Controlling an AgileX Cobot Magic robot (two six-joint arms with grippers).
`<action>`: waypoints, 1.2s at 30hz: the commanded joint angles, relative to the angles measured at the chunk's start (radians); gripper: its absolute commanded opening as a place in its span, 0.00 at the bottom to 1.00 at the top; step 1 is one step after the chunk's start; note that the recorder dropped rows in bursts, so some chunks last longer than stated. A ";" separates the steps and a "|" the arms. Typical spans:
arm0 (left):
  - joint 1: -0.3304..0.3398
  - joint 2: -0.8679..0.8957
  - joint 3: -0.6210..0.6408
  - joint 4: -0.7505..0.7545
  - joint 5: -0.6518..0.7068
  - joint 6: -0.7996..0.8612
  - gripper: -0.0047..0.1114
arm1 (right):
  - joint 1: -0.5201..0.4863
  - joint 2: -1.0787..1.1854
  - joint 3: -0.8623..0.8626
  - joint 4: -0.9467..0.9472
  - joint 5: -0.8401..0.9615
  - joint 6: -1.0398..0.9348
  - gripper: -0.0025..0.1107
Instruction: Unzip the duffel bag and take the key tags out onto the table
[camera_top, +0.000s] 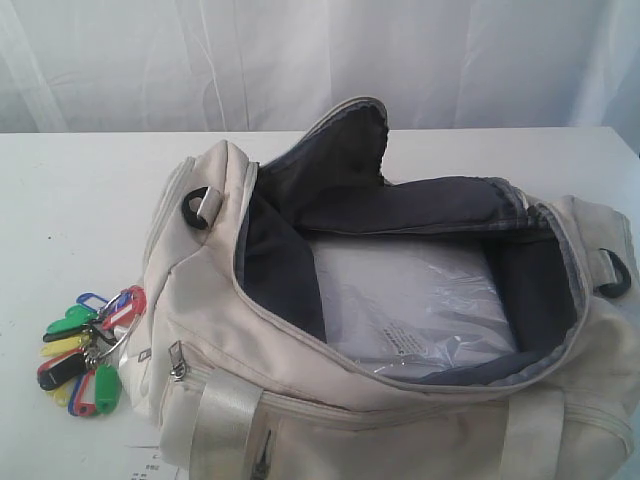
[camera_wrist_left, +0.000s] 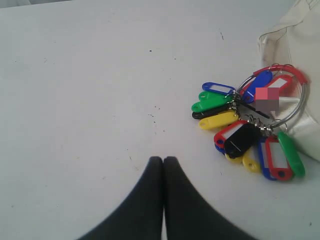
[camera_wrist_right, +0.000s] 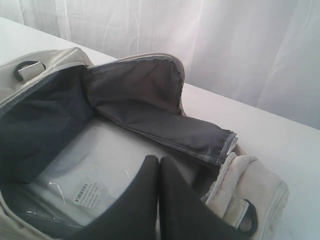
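The cream duffel bag (camera_top: 400, 400) lies unzipped on the white table (camera_top: 70, 210), its flap folded back and the dark grey lining showing. The key tags (camera_top: 88, 350), a bunch in red, green, yellow, blue and black on a metal ring, rest on the table against the bag's left end. In the left wrist view the key tags (camera_wrist_left: 252, 130) lie beside the bag (camera_wrist_left: 295, 40), and my left gripper (camera_wrist_left: 163, 159) hovers shut and empty over bare table (camera_wrist_left: 80, 100) a short way off. My right gripper (camera_wrist_right: 159, 159) is shut and empty above the open bag (camera_wrist_right: 250, 195). Neither gripper shows in the exterior view.
A clear plastic-wrapped white packet (camera_top: 410, 300) lies flat inside the bag, seen with its printed label as the packet (camera_wrist_right: 95, 180) under the right gripper. Black D-rings (camera_top: 195, 207) sit at the bag's ends. A white curtain (camera_top: 320, 50) hangs behind the table.
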 joint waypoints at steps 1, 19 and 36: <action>0.003 -0.005 0.004 -0.013 0.002 0.000 0.04 | 0.001 -0.003 0.003 -0.007 -0.008 -0.005 0.02; 0.003 -0.005 0.004 -0.019 0.002 0.000 0.04 | 0.001 -0.003 0.003 -0.007 -0.008 -0.005 0.02; 0.003 -0.005 0.004 -0.019 0.002 0.000 0.04 | -0.286 -0.149 0.119 0.004 -0.008 -0.005 0.02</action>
